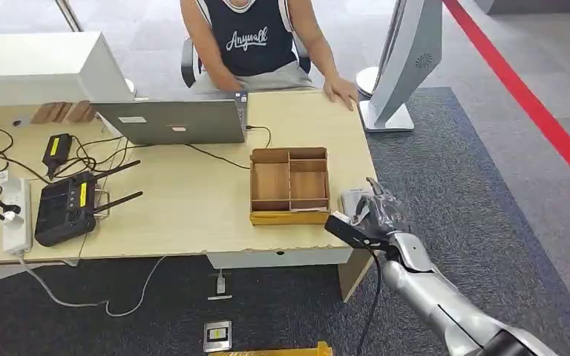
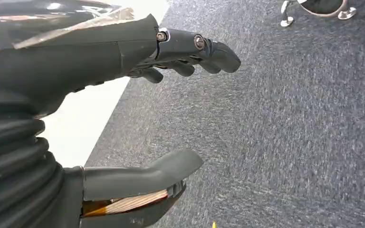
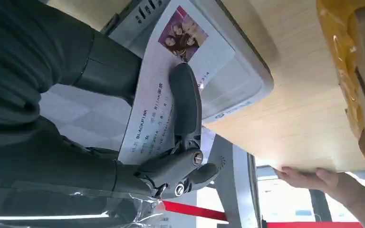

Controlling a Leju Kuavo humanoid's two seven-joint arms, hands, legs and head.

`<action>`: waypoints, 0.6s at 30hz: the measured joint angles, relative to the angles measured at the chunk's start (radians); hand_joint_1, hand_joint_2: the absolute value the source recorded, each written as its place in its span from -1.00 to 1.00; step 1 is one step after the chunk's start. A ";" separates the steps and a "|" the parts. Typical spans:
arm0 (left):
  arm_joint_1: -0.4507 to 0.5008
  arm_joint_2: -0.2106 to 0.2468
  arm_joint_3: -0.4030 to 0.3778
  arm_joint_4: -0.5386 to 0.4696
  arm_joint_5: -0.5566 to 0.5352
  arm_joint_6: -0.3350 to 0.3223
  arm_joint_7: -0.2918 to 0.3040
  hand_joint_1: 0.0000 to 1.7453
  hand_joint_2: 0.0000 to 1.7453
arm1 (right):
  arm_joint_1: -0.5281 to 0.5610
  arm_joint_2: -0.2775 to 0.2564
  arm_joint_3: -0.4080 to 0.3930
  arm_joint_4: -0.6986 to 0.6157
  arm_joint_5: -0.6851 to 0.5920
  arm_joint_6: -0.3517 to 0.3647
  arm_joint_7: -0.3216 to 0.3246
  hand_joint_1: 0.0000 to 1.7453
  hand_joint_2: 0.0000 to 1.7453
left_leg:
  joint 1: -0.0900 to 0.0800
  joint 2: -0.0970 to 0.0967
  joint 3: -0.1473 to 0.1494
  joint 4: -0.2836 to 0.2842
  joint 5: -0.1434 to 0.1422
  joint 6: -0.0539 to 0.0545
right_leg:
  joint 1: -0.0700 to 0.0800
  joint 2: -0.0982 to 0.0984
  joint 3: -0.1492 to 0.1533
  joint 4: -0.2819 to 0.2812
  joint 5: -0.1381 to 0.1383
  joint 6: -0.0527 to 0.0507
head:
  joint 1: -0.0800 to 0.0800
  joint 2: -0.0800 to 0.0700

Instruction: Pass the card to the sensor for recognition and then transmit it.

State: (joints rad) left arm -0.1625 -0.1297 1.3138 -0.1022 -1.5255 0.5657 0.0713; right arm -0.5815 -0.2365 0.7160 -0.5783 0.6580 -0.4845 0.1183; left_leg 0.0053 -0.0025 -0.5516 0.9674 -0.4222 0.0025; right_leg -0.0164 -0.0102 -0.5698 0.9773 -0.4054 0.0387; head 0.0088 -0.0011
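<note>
A pale wooden table (image 1: 193, 208) carried a divided wooden tray (image 1: 290, 185). Left of the tray stood an open laptop (image 1: 174, 121), farther left a black controller (image 1: 67, 208) and white power strip (image 1: 16, 215). A grey sensor (image 1: 352, 200) lay just right of the tray.

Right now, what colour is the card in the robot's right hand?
White, with a small colour photo; the flat printed card shows best in the right wrist view.
</note>
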 joint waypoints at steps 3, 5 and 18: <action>0.000 0.001 0.005 0.000 0.000 0.000 0.000 -1.00 1.00 | -0.001 0.003 0.000 0.010 0.000 0.000 0.000 1.00 1.00 | 0.000 0.000 0.001 0.000 0.000 0.000 | 0.000 0.000 0.001 0.000 0.000 0.000 | 0.000 0.000; 0.000 0.001 0.005 0.000 -0.001 0.000 0.000 -1.00 1.00 | -0.002 0.005 -0.001 0.016 0.000 0.000 0.000 1.00 1.00 | 0.000 0.000 0.002 0.000 0.000 0.000 | 0.000 0.000 0.002 0.000 0.000 0.000 | 0.000 0.000; 0.000 0.004 0.006 0.002 -0.008 0.000 0.000 -1.00 1.00 | -0.005 0.010 -0.005 0.035 -0.002 0.000 0.001 1.00 1.00 | 0.000 0.000 0.003 0.000 0.000 0.000 | 0.000 0.000 0.003 0.000 0.000 0.000 | 0.000 0.000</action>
State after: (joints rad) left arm -0.1629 -0.1259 1.3199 -0.1007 -1.5339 0.5657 0.0713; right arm -0.5866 -0.2262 0.7107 -0.5429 0.6561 -0.4845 0.1194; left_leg 0.0053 -0.0023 -0.5486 0.9675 -0.4222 0.0025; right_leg -0.0164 -0.0102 -0.5666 0.9771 -0.4056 0.0386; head 0.0088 -0.0011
